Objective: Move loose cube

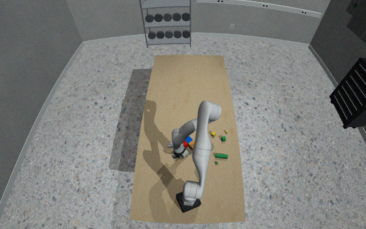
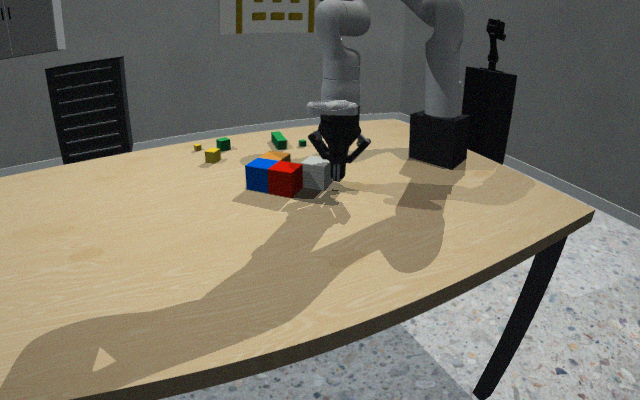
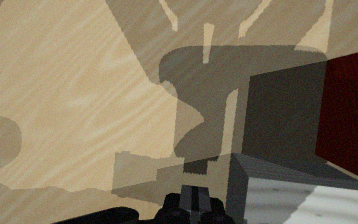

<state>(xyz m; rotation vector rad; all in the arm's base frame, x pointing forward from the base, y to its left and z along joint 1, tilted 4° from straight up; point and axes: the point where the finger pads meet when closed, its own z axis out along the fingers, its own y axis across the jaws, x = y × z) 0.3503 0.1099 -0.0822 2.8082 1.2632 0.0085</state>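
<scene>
A blue cube [image 1: 189,139] [image 2: 259,174], a red cube [image 1: 185,144] [image 2: 285,178] [image 3: 341,115] and an orange cube [image 1: 191,143] [image 2: 276,156] stand together in an L on the wooden table [image 2: 150,240]. The loose grey cube [image 1: 185,154] [image 2: 316,173] [image 3: 285,120] stands right beside the red cube, near the open corner. I cannot tell whether it is flush with the orange cube. My gripper [image 1: 175,156] [image 2: 338,173] [image 3: 192,204] is shut and empty. It is down at table height against the grey cube's side away from the red cube.
Small blocks lie past the cubes: a yellow cube [image 1: 213,133] [image 2: 212,155], a tiny yellow one [image 1: 226,131] [image 2: 197,147], a green cube [image 1: 223,138] [image 2: 223,144], a green bar [image 1: 221,156] [image 2: 279,140] and a tiny green one [image 1: 216,162] [image 2: 302,143]. The arm's base [image 1: 187,203] [image 2: 438,137] stands near the table's end.
</scene>
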